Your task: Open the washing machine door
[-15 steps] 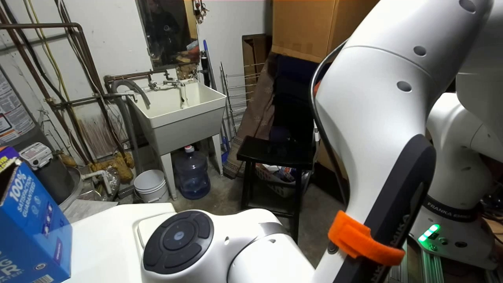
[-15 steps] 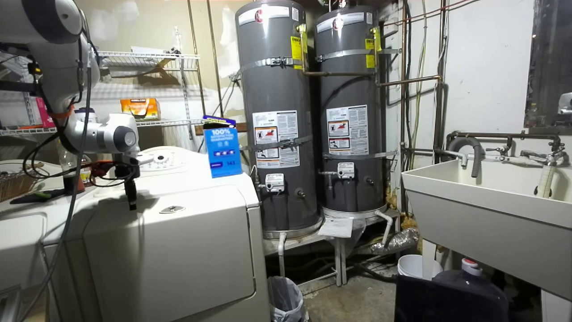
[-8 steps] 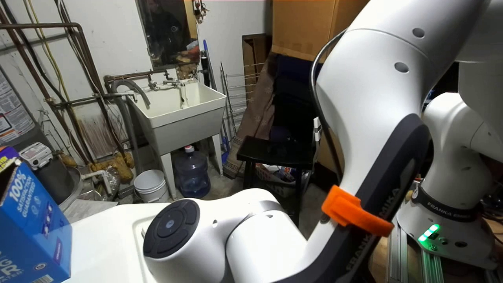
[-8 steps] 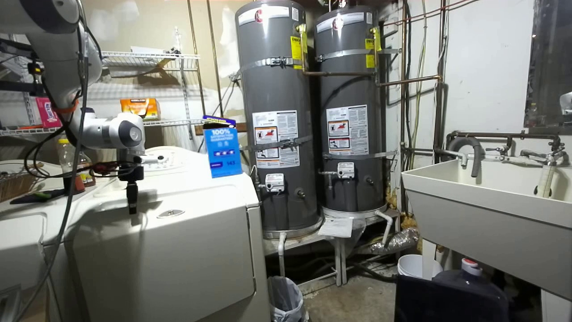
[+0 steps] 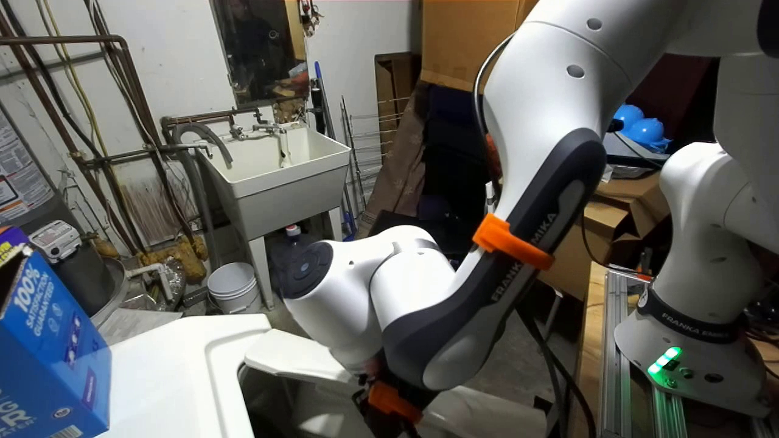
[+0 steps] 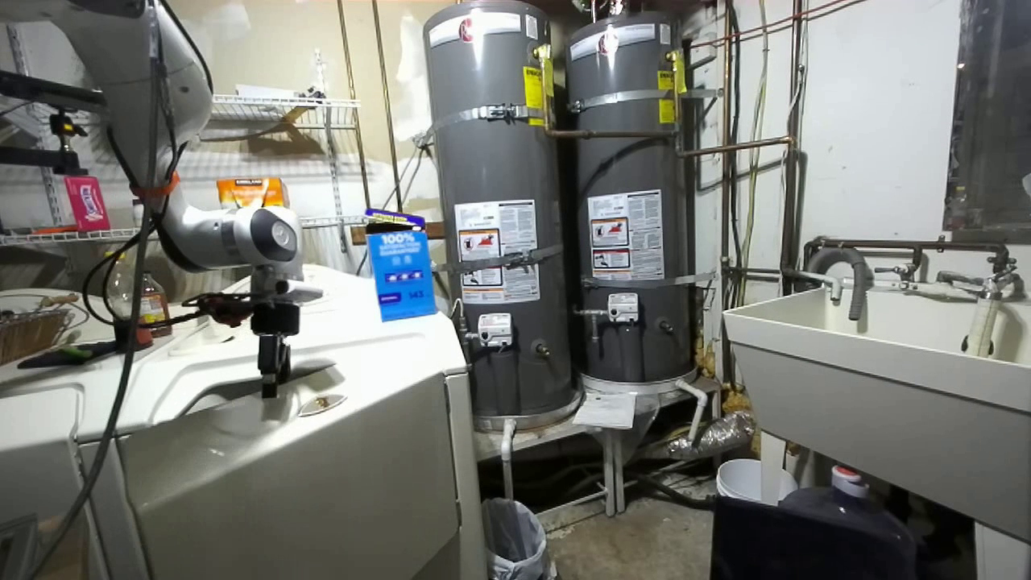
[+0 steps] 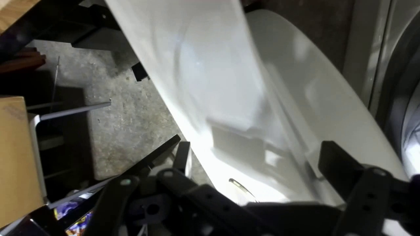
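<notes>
White-and-dark-grey jointed arm [image 5: 541, 109], forearm [image 5: 563, 159] sloping down to bulky white wrist [image 5: 331, 304]. Black two-finger gripper [image 6: 275, 382] points down in an exterior view; wrist view: its black fingers [image 7: 338, 172] spread wide. Green base light [image 5: 664, 360] lit.

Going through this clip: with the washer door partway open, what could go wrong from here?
In the wrist view the gripper stands open with the washing machine door showing between its fingers, apparently unclamped, so it might slip free. The dangling cable might snag as the door swings. A jolt could shift the blue box standing on the washing machine.
</notes>
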Controlling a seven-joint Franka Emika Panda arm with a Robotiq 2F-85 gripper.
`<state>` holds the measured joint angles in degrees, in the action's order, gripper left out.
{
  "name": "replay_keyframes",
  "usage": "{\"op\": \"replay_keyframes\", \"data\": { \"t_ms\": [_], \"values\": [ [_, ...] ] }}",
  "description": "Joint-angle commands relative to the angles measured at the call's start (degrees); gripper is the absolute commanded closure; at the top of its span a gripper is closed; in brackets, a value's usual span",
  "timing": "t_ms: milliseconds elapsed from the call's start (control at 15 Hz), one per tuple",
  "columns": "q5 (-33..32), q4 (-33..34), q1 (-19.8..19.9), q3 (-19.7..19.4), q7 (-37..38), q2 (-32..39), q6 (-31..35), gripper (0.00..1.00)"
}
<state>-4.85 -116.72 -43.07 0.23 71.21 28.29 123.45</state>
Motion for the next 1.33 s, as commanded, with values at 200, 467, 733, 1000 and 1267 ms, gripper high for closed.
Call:
{"op": "replay_keyframes", "data": {
  "t_ms": [200,467,733,1000,1267],
  "values": [
    [-7.1,-4.9,5.3,2.1,8.1,-11.3,-2.9,0.00],
    [-6.1,-6.5,8.8,5.2,9.7,-12.8,-3.4,0.00],
    [-4.7,-12.2,12.7,6.7,14.5,-13.9,-0.6,0.00],
    [-4.4,-17.7,17.0,8.3,15.3,-16.7,10.5,0.00],
    [-5.7,-19.9,19.2,8.9,14.6,-18.0,17.6,0.00]
  ]
}}
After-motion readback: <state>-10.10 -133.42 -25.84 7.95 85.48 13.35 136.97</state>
